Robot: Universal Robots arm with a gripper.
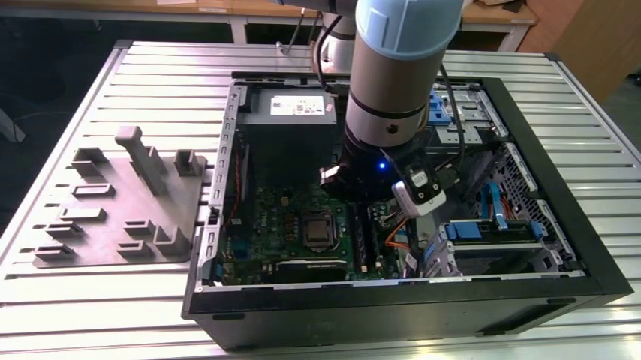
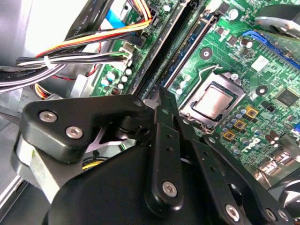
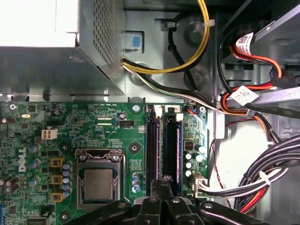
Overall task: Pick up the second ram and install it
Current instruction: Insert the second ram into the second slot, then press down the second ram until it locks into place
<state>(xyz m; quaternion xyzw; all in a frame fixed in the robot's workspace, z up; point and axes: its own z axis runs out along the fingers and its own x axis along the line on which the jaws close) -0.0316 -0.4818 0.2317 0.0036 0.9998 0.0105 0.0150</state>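
In the first wrist view my gripper (image 3: pixel 164 181) is nearly shut, its black fingertips slightly apart just above the memory slots (image 3: pixel 152 150) of the green motherboard (image 3: pixel 108 126). Nothing shows between the fingertips. A long dark blue strip, the ram (image 3: pixel 177 150), stands edge-on in the slot beside the tip. The second wrist view shows the gripper (image 2: pixel 161 96) tip low over the same slots, with the blue ram edge (image 2: pixel 187 54) running away from it. I cannot tell whether the tip touches the ram. In the exterior view the arm (image 1: pixel 386 112) reaches down into the open computer case (image 1: pixel 561 225).
The silver processor socket (image 3: pixel 98 183) lies beside the slots. Bundled cables (image 3: pixel 267 178) and orange wires crowd the other side. The grey power-supply box (image 1: pixel 300 109) sits at the case's far end. A grey tray (image 1: pixel 120 202) with upright blocks lies at the exterior view's left.
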